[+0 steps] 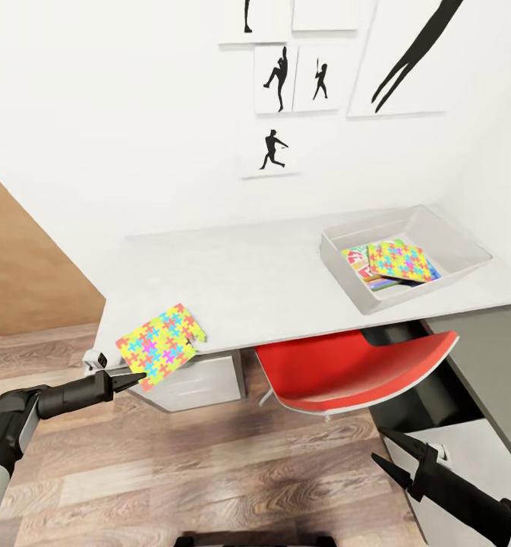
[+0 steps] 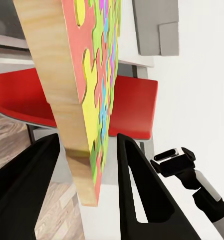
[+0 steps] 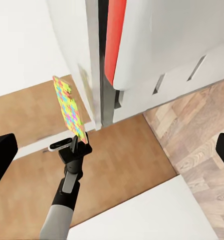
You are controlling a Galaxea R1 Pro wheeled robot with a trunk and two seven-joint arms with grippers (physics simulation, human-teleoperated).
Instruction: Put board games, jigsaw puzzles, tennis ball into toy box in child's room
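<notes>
A big white wall at the back, with black sports pictures stuck on it. Wood-plank floor down below. Long light-grey table against the wall, and a red chair tucked part way under its front edge. Lower dark grey shelf unit joined on at the right end of the table. Pale grey toy box on the right part of the table top, no lid, with some toys lying flat inside: one bright jigsaw puzzle in the box on top, and colourful board games peeking out from under it. Second jigsaw puzzle, yellow with pink, green and blue pieces, at the front left corner of the table, tilted up and sticking out past the edge. Pinched at its lower corner by the left gripper, one black finger on each flat side, clamped on the thin wooden square. Same puzzle seen edge-on in the left wrist view, standing between the two dark fingers. Right gripper low at the right, near the shelf unit and over the floor, its two pointy black fingers spread apart, nothing between them. Far from the toy box and from the held puzzle.
</notes>
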